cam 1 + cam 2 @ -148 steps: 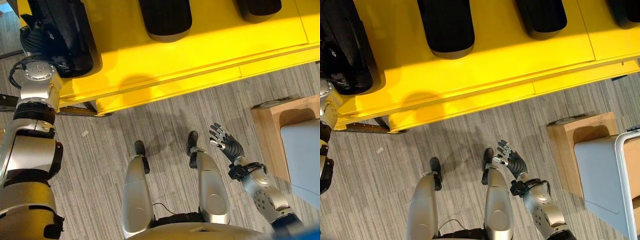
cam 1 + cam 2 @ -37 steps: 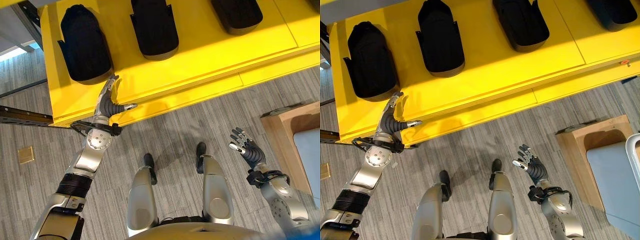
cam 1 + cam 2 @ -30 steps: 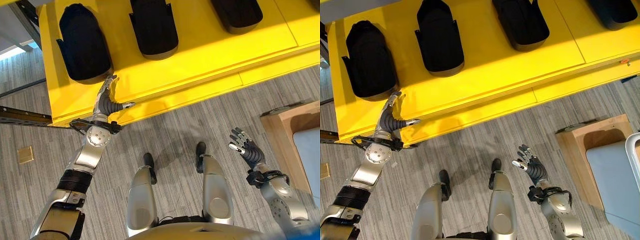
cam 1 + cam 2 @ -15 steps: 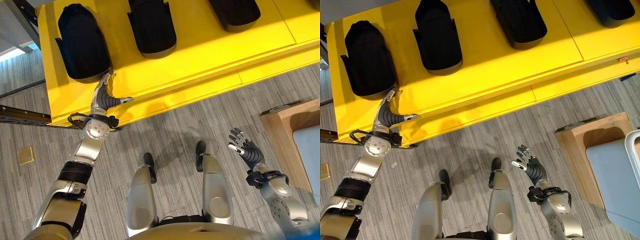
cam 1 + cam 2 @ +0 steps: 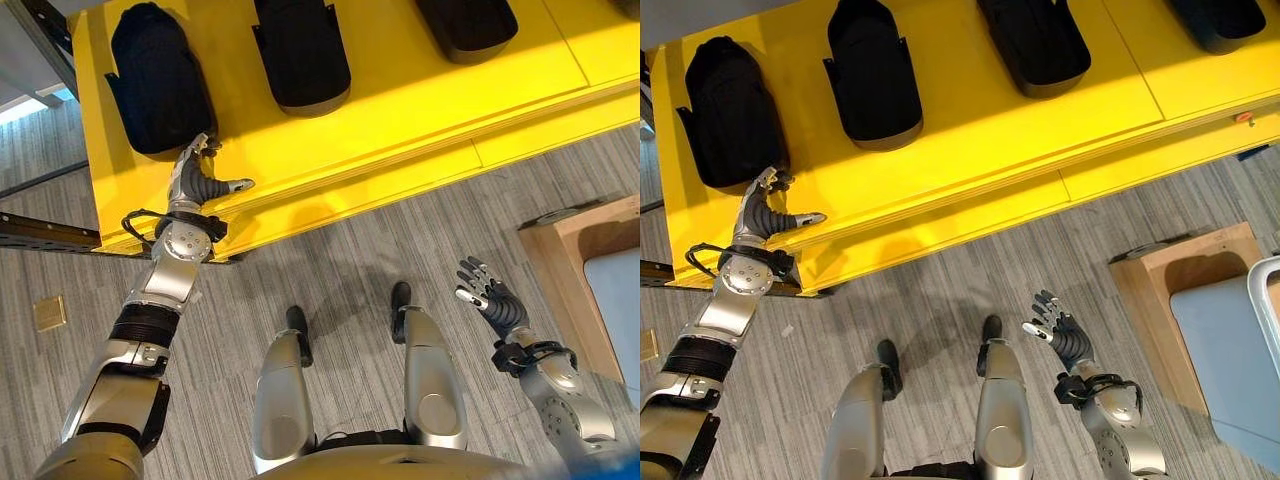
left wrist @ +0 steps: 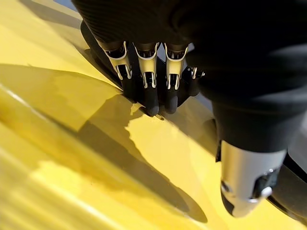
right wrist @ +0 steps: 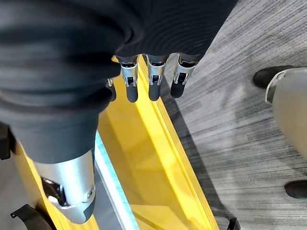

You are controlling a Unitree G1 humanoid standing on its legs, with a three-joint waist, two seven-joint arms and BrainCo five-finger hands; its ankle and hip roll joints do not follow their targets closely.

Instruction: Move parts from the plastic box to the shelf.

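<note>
1. Left hand (image 5: 193, 186): fingers straight, tips against the near end of the leftmost black moulded plastic part (image 5: 155, 80), holding nothing.
2. Flat yellow shelf (image 5: 400, 110): carries more black parts in a row; the second part (image 5: 300, 50) lies by its far edge.
3. Right hand (image 5: 487, 302): fingers spread, empty, above grey carpet floor (image 5: 340, 250).
4. Wooden crate (image 5: 560, 260): in front of the shelf, at the right.

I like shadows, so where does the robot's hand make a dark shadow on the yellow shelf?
In the left wrist view, the left hand casts a dark shadow across the yellow shelf, spreading out from its fingertips. In the left eye view, a band of brighter light crosses the shelf's top beyond that hand.
</note>
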